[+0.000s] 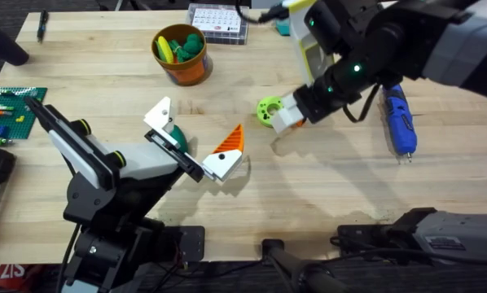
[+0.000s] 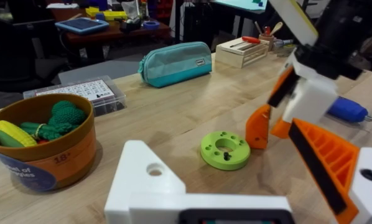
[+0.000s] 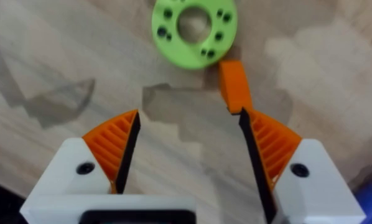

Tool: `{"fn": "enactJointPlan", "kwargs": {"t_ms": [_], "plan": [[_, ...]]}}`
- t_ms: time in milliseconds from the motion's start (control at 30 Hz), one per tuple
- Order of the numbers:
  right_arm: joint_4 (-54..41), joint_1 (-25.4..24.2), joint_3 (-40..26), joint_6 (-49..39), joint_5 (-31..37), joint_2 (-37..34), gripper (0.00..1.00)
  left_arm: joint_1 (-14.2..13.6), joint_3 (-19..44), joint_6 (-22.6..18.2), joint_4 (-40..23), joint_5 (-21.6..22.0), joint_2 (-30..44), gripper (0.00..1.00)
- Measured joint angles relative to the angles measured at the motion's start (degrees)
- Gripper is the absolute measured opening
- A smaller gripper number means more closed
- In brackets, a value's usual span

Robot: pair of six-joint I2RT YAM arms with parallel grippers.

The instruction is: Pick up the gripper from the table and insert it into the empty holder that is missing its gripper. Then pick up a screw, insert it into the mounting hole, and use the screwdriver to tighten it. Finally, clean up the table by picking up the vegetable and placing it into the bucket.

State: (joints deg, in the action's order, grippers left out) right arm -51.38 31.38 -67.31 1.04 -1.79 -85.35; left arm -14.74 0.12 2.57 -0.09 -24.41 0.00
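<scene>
Nearest the arm bases, the left gripper (image 1: 201, 150) hangs partly over a dark green object near the middle of the table (image 1: 325, 195), its white fingers, only the right one with an orange ribbed pad, spread wide and holding nothing. Its wrist view looks across the tabletop between those fingers toward the other arm.

Just beyond it and to the right lies a green ring (image 1: 269, 110) with small holes around a central bore, flat on the wood. The right gripper (image 1: 289, 115) stands immediately beside this ring, on the side away from the left arm. In the right wrist view its fingers gape with nothing between them, and a small orange block (image 3: 234, 85) lies just past one fingertip, touching or nearly touching the ring's edge (image 3: 194, 28). In the left wrist view the same orange piece (image 2: 258, 126) stands by the ring (image 2: 225, 149) below the right gripper (image 2: 279, 115).

The screwdriver (image 1: 398, 120) lies flat on the table to the right of the right gripper, partly under that arm, well apart from the fingers.

Farther back and to the left, the bucket (image 1: 180, 54) stands upright with green and yellow toy pieces inside. Behind it sits a clear compartment box (image 1: 217, 23), and a teal zip pouch (image 2: 175, 62) lies at the far edge.
</scene>
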Motion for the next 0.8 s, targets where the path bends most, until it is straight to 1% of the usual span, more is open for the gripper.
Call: {"fn": "enactJointPlan", "kwargs": {"t_ms": [67, 300, 433, 567, 800], "plan": [[0.2, -0.1, -0.7, 0.0, 0.3, -0.3, 0.952, 0.0, 0.2, 0.0, -0.4, 0.1, 0.0, 0.992], [-8.7, 0.0, -7.0, 0.0, 3.0, -4.3, 0.952, 0.0, 0.2, 0.0, -0.8, 0.2, 0.0, 0.993], [-9.8, -1.1, -9.5, 0.0, 4.7, -3.1, 0.952, 0.0, 0.2, 0.0, -0.8, 0.2, 0.1, 0.993], [-10.2, -1.5, -10.3, 0.0, 5.5, -1.0, 0.952, 0.0, 0.2, 0.0, -0.8, 0.2, 0.1, 0.993], [-10.6, -1.5, -10.3, -0.1, 6.1, -0.8, 0.952, 0.0, 0.2, 0.0, -0.8, 0.2, 0.0, 0.993]]}}
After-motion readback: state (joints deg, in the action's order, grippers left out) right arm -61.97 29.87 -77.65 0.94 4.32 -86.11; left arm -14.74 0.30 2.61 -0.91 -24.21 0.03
